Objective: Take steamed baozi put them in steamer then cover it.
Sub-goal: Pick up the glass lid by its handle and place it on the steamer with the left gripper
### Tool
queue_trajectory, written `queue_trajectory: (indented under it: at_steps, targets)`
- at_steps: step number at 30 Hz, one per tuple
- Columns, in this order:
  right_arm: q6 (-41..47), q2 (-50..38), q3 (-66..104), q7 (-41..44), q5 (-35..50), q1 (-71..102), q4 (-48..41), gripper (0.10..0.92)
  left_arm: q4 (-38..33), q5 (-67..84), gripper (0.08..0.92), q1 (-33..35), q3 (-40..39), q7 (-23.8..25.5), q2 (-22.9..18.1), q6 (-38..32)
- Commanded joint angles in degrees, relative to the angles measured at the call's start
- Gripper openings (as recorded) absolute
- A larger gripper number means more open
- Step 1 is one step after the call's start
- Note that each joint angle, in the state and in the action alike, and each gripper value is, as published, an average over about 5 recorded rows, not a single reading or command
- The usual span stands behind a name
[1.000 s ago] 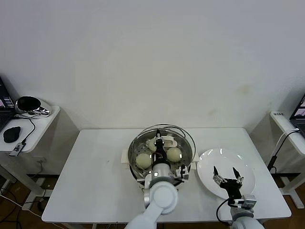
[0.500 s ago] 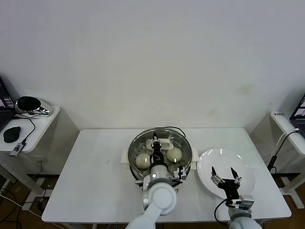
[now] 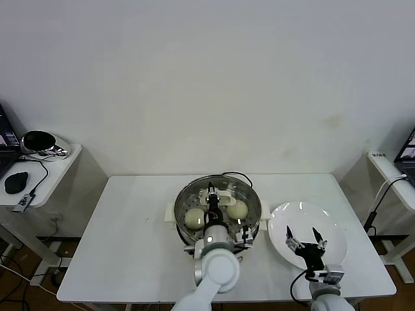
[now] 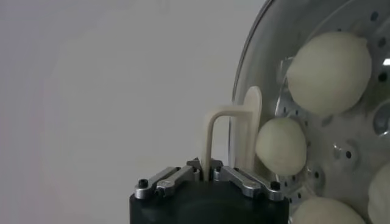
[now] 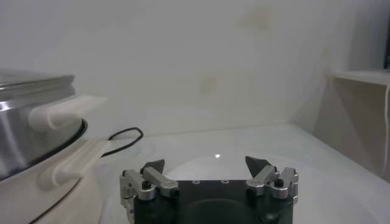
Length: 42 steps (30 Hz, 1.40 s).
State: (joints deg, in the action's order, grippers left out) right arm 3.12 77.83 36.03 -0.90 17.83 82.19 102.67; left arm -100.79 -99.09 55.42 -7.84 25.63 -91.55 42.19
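My left pincer [image 3: 212,194] is clamped on the cream bar handle [image 4: 214,137] of the cover [image 3: 218,199], directly above the steamer [image 3: 188,223], which stands at the middle of the tabletop [image 3: 130,240], slightly toward its far edge. In the left wrist view the two fingers [image 4: 244,178] meet on the upright of the handle with no gap visible.

Change noted: a second ago the cover was tilted, its far rim raised clear of the pot toward the far edge of the tabletop. Half a second ago it was nearly level. It now sits level, its metal rim in line with the steamer's rim. I judge the cover seated, or all but seated; actual rim contact I cannot confirm from these views.

Under the glass, the steamed baozi [image 3: 194,218] lie on the perforated tray: two are plain in the head view, and the left wrist view shows four [image 4: 280,146], some cut by the picture's edge. None remain outside the pot.

My right pincer [image 3: 305,238] is spread open, holding nothing, above the white plate [image 3: 331,223], which lies bare near the right edge of the tabletop. It has shifted slightly toward the steamer.

Assessment: loading is complete and covering is essentially done. What remains, in my judgement, is to release the handle and lift clear without dragging the cover askew.
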Motion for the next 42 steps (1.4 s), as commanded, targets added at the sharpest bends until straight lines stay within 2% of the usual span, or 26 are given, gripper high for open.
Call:
queue_trajectory:
  at_steps: [1,9,24,32,37,40,42]
  targets:
    - [-0.1,0.1,0.0,0.0,-0.1,0.0,0.0,0.823,0.2,1.0,0.149,0.7,0.2,-0.9,-0.1,2.4]
    - [-0.1,0.2,0.1,-0.1,-0.1,0.1,0.2,0.823,-1.4,2.3,0.171,0.7,-0.3,-1.5,0.5,2.4]
    - [0.0,0.3,0.3,-0.2,-0.5,0.4,0.4,0.823,-12.0,5.1,0.587,3.7,-3.1,2.3,4.0,2.4]
    - [0.0,-0.8,0.8,-0.1,-0.3,1.4,0.7,0.823,-17.6,8.9,0.799,6.4,-3.4,2.6,6.3,2.4]
    - [-1.0,-0.7,0.5,1.2,-0.6,2.6,1.7,0.823,-24.2,18.8,0.822,8.4,0.2,-2.4,8.1,0.3]
    - [-1.7,-1.3,-0.1,2.6,-0.8,5.0,3.5,0.823,-30.2,30.8,0.823,10.4,7.5,-5.4,9.8,-4.3]
    - [-2.0,-1.9,-0.5,3.3,-1.1,6.9,4.8,0.823,-33.5,41.0,0.823,12.1,13.2,-9.2,11.3,-8.0]
